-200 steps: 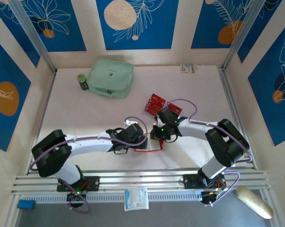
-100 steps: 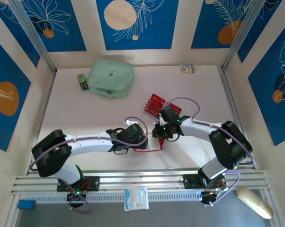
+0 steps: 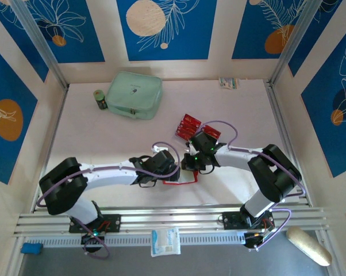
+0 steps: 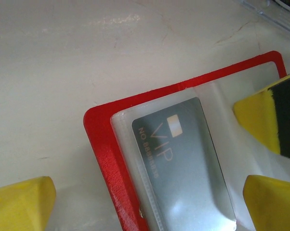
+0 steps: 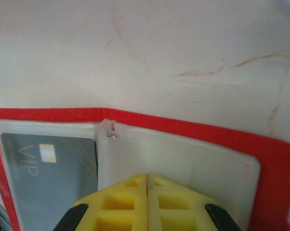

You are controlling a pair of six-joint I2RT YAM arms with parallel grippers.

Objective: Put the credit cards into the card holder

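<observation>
The card holder (image 3: 183, 182) lies open on the table near the front, a red wallet with frosted pale sleeves inside (image 4: 105, 159) (image 5: 207, 133). A card marked VIP (image 4: 183, 159) (image 5: 48, 173) sits in its left sleeve and looks grey through the plastic. My left gripper (image 3: 166, 174) (image 4: 147, 204) is open, its yellow fingers straddling the wallet's corner. My right gripper (image 3: 191, 167) (image 5: 147, 182) is shut, with its tips resting on the middle sleeve leaf. One of its yellow fingers (image 4: 259, 118) shows in the left wrist view. More red credit cards (image 3: 189, 126) lie in a clear tray behind the wallet.
A mint-green zip case (image 3: 134, 95) and a small dark can (image 3: 100, 99) stand at the back left. A small packet (image 3: 229, 83) lies by the back wall. Metal rails run along the table's front and right edges.
The right gripper's head shifted slightly away and back over the wallet, and its jaws closed a touch tighter. The left arm stayed where it was.
</observation>
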